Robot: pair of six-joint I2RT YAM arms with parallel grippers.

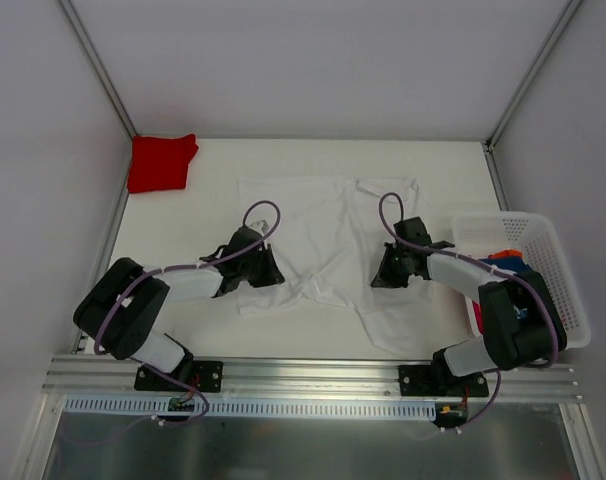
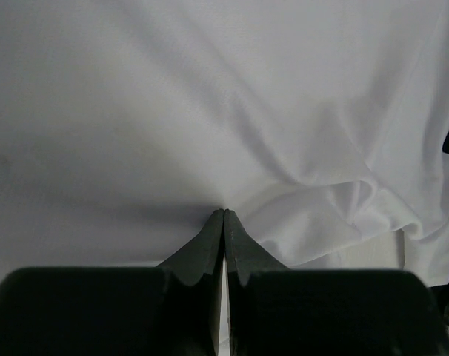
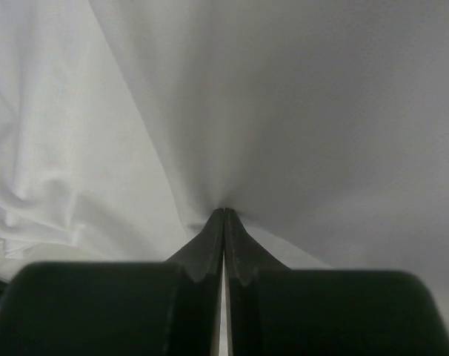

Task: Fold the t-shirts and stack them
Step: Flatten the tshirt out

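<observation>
A white t-shirt (image 1: 328,240) lies spread and creased in the middle of the table. My left gripper (image 1: 273,272) is shut on its left part; in the left wrist view the gripper (image 2: 224,211) pinches white cloth (image 2: 210,111). My right gripper (image 1: 381,275) is shut on its right part; the right wrist view shows the gripper (image 3: 224,211) pinching white cloth (image 3: 298,111) that rises in a peak. A folded red t-shirt (image 1: 161,162) lies at the far left corner. Blue and orange-red t-shirts (image 1: 508,262) sit in the basket.
A white plastic mesh basket (image 1: 558,260) stands at the table's right edge beside my right arm. Metal frame posts rise at the far left and far right corners. The arms' bases sit on a rail at the near edge.
</observation>
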